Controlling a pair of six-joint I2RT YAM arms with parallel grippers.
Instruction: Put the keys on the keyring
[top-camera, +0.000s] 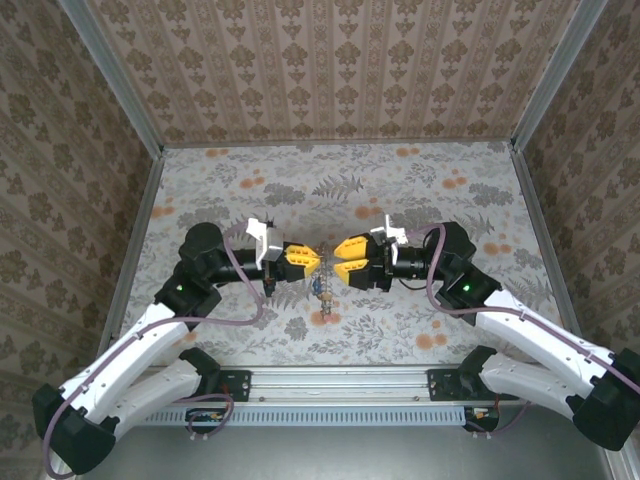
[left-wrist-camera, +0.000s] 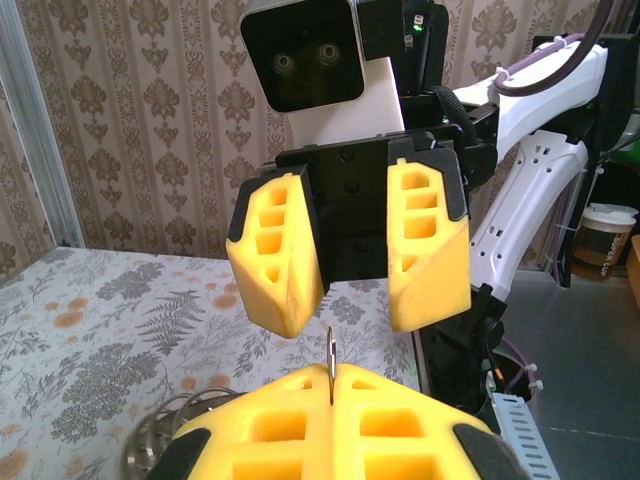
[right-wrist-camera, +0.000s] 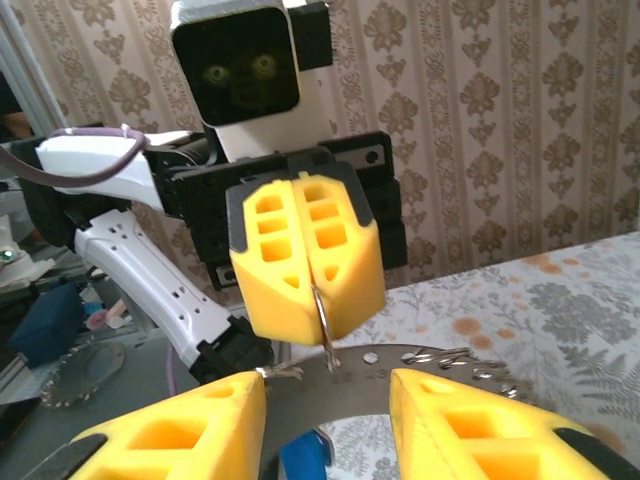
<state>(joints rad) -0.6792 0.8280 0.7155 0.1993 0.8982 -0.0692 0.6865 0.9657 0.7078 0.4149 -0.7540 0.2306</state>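
Note:
My left gripper (top-camera: 312, 258) is shut on a thin metal ring of the keyring (left-wrist-camera: 329, 352), which stands edge-on between its yellow fingertips (left-wrist-camera: 290, 400). The right gripper (top-camera: 340, 260) faces it closely with its jaws apart. In the right wrist view the ring (right-wrist-camera: 322, 318) pokes out of the left gripper (right-wrist-camera: 318, 325) and hooks into a flat curved silvery piece (right-wrist-camera: 410, 368) that spans the gap of the right gripper (right-wrist-camera: 328, 400). Small chain links (right-wrist-camera: 480, 362) trail off to the right. The blue head of one of the keys (right-wrist-camera: 305, 462) hangs just below. From above, the bunch (top-camera: 320, 285) dangles between both grippers.
The table (top-camera: 200, 190) has a pale fern-and-orange-flower cloth, with patterned walls on three sides and a metal rail (top-camera: 340, 385) along the near edge. Both arms reach inward and meet at mid-table. Blurred grey loops (left-wrist-camera: 160, 440) show beside the left fingers.

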